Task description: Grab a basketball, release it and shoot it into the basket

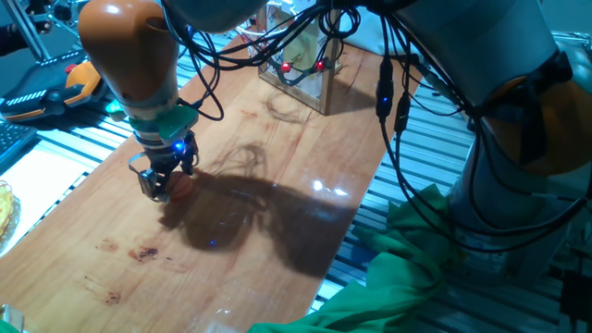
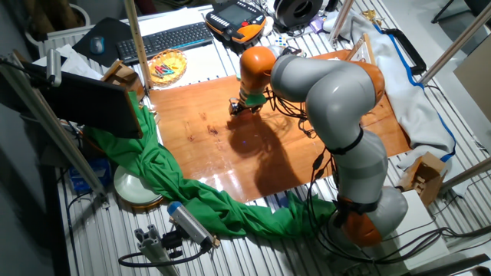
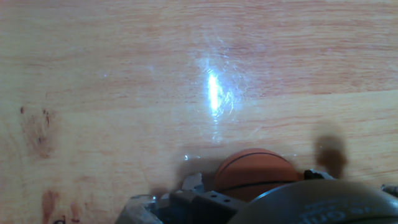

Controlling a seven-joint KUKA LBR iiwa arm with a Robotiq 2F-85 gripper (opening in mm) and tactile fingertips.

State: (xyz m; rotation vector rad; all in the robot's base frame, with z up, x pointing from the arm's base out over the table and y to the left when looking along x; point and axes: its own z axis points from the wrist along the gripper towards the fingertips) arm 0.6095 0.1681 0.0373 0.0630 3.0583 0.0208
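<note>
The basketball [image 1: 182,185] is a tiny orange ball with dark seams, resting on the wooden table [image 1: 277,185]. My gripper [image 1: 163,185] is a little above the table surface right against the ball, which shows just to the right of the dark fingers. In the hand view the ball [image 3: 255,171] sits at the bottom edge, partly covered by gripper parts. The jaws are not closed on it. The basket [image 1: 301,65], an orange-red rim on an upright panel with a wooden edge, stands at the far end of the table. The gripper [image 2: 244,106] also shows in the other fixed view.
A green cloth [image 1: 407,268] hangs over the table's near right edge. Black cables [image 1: 393,102] dangle from the arm above the table. A keyboard [image 2: 165,38], a bowl [image 2: 167,65] and an orange-and-black pendant [image 2: 234,19] lie beyond the table.
</note>
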